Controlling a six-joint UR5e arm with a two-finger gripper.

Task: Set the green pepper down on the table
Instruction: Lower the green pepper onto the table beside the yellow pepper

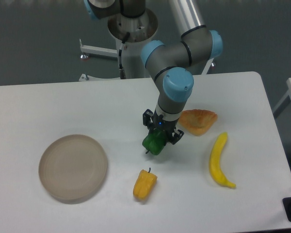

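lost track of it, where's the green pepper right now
Held in the gripper, the green pepper is mid-table, above the yellow pepper.
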